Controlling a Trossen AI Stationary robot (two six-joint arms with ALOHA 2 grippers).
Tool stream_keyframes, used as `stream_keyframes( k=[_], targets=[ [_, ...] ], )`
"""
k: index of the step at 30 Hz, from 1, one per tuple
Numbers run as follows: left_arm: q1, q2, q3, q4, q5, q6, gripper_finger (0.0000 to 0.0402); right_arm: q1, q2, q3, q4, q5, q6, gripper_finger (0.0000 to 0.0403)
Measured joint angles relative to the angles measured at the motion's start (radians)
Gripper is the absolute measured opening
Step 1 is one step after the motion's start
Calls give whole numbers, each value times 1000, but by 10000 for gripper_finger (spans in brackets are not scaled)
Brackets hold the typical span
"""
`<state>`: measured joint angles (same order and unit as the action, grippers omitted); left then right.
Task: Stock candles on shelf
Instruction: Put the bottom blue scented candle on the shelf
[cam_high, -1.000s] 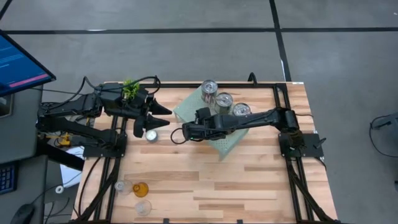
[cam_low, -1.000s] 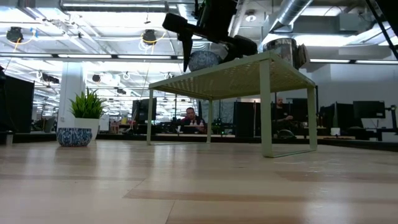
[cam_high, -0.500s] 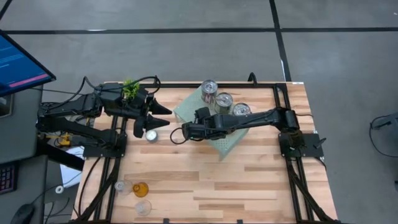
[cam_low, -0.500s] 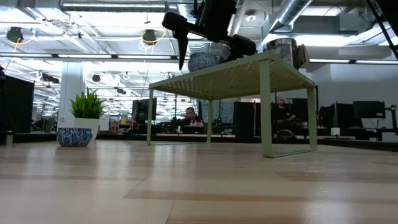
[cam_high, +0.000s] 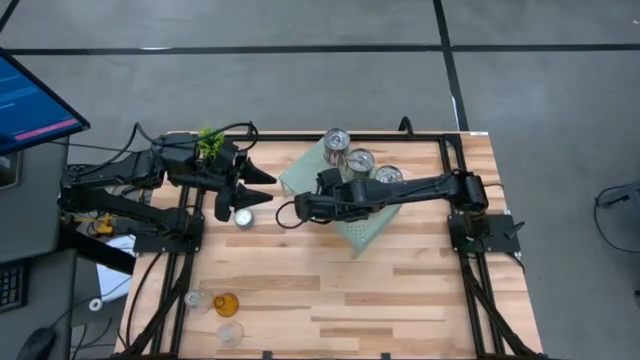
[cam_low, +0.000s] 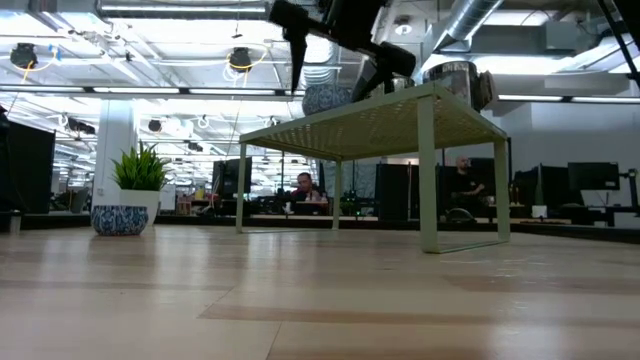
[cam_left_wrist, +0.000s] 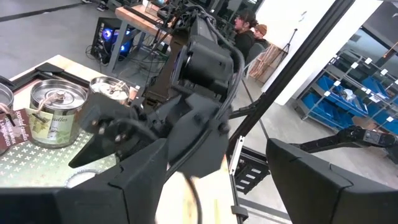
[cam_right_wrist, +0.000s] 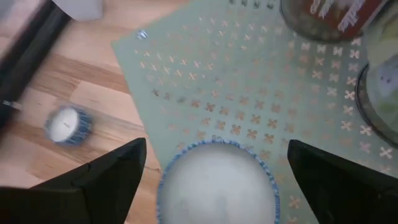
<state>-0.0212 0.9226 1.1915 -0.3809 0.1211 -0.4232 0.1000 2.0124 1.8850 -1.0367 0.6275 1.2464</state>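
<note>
Right wrist view, right hand (cam_right_wrist: 214, 180) spread above upright blue-patterned candle (cam_right_wrist: 214, 177) on shelf (cam_right_wrist: 249, 93)

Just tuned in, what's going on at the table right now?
The right gripper hangs open over a blue-patterned white candle standing on the mint-green shelf, clear of it. Three silver tins line the shelf's far side. The left gripper waits beside the plant, near a tealight on the wood. Glass holders sit at the table's near edge.

Three silver tins (cam_high: 359, 160), blue-patterned candle (cam_right_wrist: 216, 180) on mint shelf (cam_high: 370, 226).
</note>
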Motion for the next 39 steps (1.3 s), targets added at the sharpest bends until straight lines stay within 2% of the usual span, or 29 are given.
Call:
stream_keyframes(
  k=[5, 9, 14, 16, 18, 21, 25, 28, 30, 31, 33, 39],
  targets=[
    [0, 0, 0, -8, 4, 0, 273, 12, -35, 30, -14, 1, -37, 380],
    [0, -2, 0, -68, 8, -3, 273, 34, -90, 81, -22, 54, -80, 380],
    [-1, -5, -18, -198, 7, -20, 273, 110, -200, 200, -24, 77, -273, 379],
    [-11, -5, -58, -195, -26, -30, 273, 170, -257, 237, -23, 141, -349, 374],
    [-33, -5, -106, -191, -94, -26, 273, 242, -317, 253, -27, 251, -407, 360],
    [-79, -5, -214, -81, -205, -12, 265, 359, -398, 253, -54, 438, -480, 313],
    [-127, -3, -385, 197, -272, 7, 219, 524, -471, 253, -177, 668, -495, 210],
    [-131, 25, -481, 342, -345, 22, 153, 623, -489, 252, -306, 763, -439, 111],
    [-124, 56, -510, 362, -384, 29, 95, 664, -490, 251, -395, 809, -360, 45],
    [-119, 75, -515, 371, -390, 33, 65, 676, -489, 251, -443, 832, -324, 23],
    [-117, 116, -518, 378, -378, 40, 18, 695, -487, 251, -521, 863, -254, 15],
    [-114, 245, -518, 522, -346, 26, 4, 677, -494, 225, -533, 862, -222, 31]
  ],
)
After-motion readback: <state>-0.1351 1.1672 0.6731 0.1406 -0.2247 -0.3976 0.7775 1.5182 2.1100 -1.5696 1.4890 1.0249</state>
